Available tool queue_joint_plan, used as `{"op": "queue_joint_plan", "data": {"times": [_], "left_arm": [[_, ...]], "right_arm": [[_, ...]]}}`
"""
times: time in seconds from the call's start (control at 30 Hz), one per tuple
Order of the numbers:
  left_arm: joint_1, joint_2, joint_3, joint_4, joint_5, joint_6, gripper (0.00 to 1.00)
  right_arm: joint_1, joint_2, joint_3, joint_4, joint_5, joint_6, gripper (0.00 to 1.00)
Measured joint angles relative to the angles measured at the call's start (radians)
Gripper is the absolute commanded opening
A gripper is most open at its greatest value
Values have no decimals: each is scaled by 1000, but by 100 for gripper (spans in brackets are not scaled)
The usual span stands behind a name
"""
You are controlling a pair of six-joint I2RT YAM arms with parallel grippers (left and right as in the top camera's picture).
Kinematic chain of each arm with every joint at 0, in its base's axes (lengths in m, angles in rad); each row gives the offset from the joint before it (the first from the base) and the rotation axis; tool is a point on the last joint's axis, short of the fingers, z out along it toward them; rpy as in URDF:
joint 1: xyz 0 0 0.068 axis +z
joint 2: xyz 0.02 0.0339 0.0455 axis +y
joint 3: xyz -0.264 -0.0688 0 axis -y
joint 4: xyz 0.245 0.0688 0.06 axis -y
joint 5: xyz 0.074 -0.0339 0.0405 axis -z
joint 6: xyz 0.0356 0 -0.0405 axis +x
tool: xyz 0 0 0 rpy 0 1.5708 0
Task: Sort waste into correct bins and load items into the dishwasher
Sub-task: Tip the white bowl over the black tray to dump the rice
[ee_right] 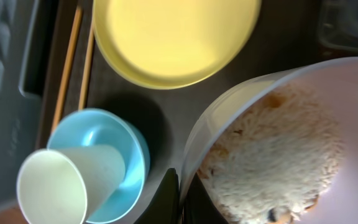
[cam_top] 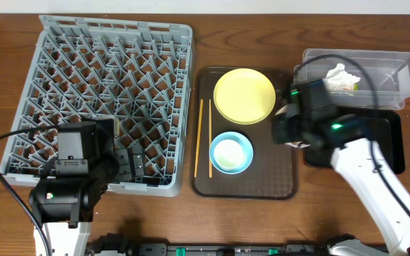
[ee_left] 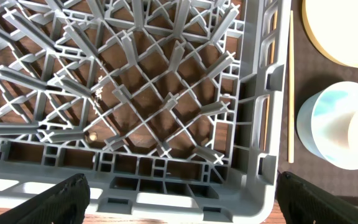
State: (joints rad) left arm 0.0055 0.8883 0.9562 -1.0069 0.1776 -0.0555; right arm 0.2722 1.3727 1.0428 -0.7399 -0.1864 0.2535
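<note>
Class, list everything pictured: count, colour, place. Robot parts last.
dish rack: one, grey, left.
serving tray: one, brown, centre.
plate: one, yellow, serving tray's far half.
blue bowl: one, light blue, serving tray's near half.
cup: one, white, in blue bowl.
chopsticks: two, wooden, serving tray's left.
tub: one, clear, far right.
wrapper: one, white, in tub.
black tray: one, black, beside tub.
pinkish bowl: one, pinkish, holding beige crumbs.
left gripper: black, open, above dish rack.
right gripper: black, shut on pinkish bowl.

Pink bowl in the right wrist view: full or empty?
Not empty. A heap of beige crumbs covers the bottom of the pink bowl, with bare wall showing above the heap.
</note>
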Motion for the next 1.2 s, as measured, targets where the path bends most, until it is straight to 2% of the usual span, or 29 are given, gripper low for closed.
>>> {"op": "queue_joint_plan", "data": {"times": [0.37, 0.6, 1.2], "left_arm": [[0, 0, 0, 0, 0, 0, 96], [0, 0, 0, 0, 0, 0, 96], [0, 0, 0, 0, 0, 0, 96]], "right_arm": [[-402, 18, -31, 0, -372, -4, 1], [-580, 90, -100, 70, -598, -34, 1], [-799, 356, -135, 182, -988, -69, 1]]}}
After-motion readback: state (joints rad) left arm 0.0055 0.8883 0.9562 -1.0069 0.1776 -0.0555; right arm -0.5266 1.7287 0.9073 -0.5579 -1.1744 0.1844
